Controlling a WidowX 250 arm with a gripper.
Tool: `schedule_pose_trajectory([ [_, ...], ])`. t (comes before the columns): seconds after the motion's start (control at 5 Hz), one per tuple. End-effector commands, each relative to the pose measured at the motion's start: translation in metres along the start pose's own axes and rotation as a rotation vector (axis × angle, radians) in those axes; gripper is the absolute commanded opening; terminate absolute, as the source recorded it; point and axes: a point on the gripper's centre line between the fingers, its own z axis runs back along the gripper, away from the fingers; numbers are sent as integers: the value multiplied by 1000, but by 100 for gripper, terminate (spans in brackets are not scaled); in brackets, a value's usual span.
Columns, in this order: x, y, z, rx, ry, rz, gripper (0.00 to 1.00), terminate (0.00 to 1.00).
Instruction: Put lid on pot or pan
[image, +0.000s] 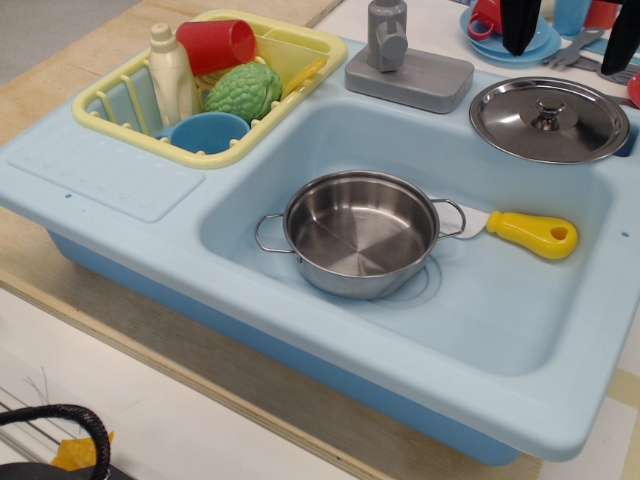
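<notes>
The shiny steel pot (360, 232) stands upright and uncovered in the basin of the light-blue toy sink (300, 330), its two wire loop handles pointing left and right. The steel lid (548, 118), knob up, lies on the sink's back right corner, apart from the pot. My gripper (570, 38) hangs at the top right just above and behind the lid. Its two black fingers (520, 25) are spread wide and hold nothing. Only the fingers' lower parts are in view.
A yellow-handled utensil (530, 233) lies in the basin just right of the pot. A grey faucet (405, 60) stands behind the basin. A yellow dish rack (210, 85) at back left holds a red cup, a green vegetable, a white bottle and a blue cup. Dishes (560, 40) lie behind the lid.
</notes>
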Motion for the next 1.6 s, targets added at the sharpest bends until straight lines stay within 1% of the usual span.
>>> schedule_pose_trajectory([
  [0.0, 0, 0, 0, 0, 0, 0, 100, 0],
  [0.4, 7, -1, -15, -21, 19, 13, 100, 0],
  [0.6, 12, 0, -22, -27, 48, 13, 100, 0],
  [1.0, 16, 2, -31, -33, 70, 17, 100, 0],
  [1.2, 15, 3, -33, -38, 75, 26, 0, 0],
  [1.4, 13, 2, -32, -41, 101, 37, 0, 0],
])
